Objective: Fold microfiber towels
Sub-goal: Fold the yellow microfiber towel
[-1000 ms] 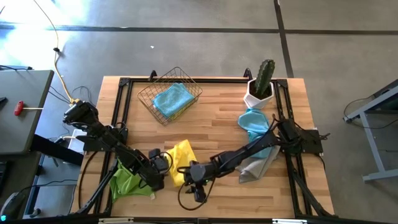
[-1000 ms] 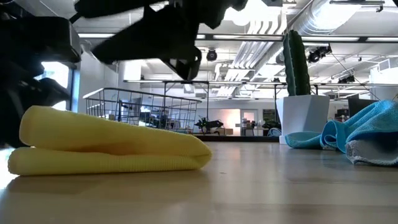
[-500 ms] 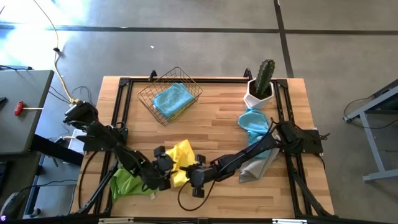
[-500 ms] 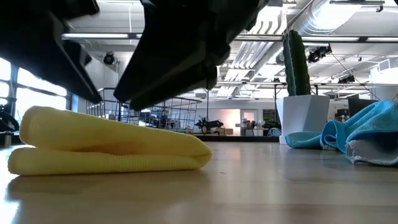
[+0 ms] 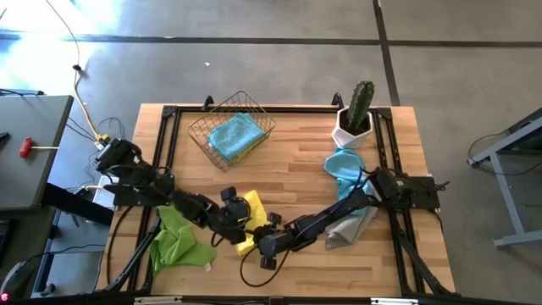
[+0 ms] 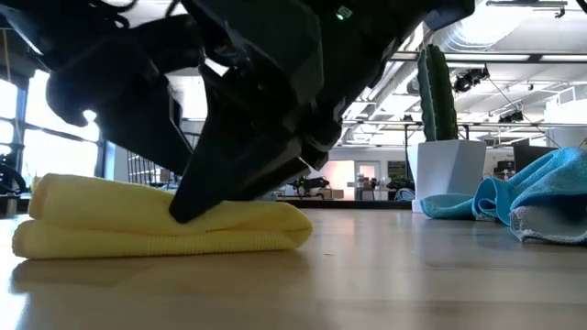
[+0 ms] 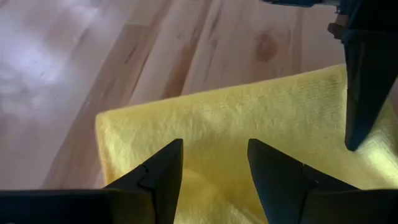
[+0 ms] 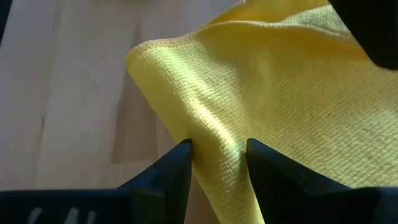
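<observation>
I'm mid-fold on the yellow towel [image 5: 251, 216] near the worktop's [image 5: 296, 165] front edge. My left end effector [image 7: 211, 165] hovers spread above it; my right end effector [image 8: 216, 163] straddles a fold, unclosed. Next: pinch both.

Both arms are covering most of the yellow towel [image 5: 251, 222] from above, hiding where the fingertips are meeting it. In the low view, dark arm bulk is blocking the towel's top; whether either gripper is pinching cloth cannot be told.
</observation>
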You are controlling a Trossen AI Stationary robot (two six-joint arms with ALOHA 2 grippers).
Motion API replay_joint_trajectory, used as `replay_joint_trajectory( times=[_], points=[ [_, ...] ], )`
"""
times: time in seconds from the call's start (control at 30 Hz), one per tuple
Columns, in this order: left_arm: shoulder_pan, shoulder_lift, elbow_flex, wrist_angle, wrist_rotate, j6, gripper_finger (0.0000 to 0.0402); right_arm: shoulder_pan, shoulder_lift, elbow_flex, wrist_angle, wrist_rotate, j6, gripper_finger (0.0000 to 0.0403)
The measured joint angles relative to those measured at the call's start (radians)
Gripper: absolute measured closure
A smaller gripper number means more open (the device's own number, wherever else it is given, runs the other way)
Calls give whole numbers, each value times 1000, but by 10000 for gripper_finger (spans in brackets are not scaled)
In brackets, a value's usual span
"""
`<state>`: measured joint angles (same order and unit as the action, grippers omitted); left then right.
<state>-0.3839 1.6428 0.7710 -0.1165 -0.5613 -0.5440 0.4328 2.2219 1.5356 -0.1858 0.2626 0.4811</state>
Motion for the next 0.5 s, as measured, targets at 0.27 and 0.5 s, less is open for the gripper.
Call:
replay_joint_trajectory(
  times=[0.27, 0.5],
  points=[
    [24, -29, 1, -127, 133, 1, 229, 0, 0, 0, -16, 0, 20, 258],
    [0, -94, 1, -253, 196, -6, 229, 0, 0, 0, -28, 0, 38, 258]
  ],
)
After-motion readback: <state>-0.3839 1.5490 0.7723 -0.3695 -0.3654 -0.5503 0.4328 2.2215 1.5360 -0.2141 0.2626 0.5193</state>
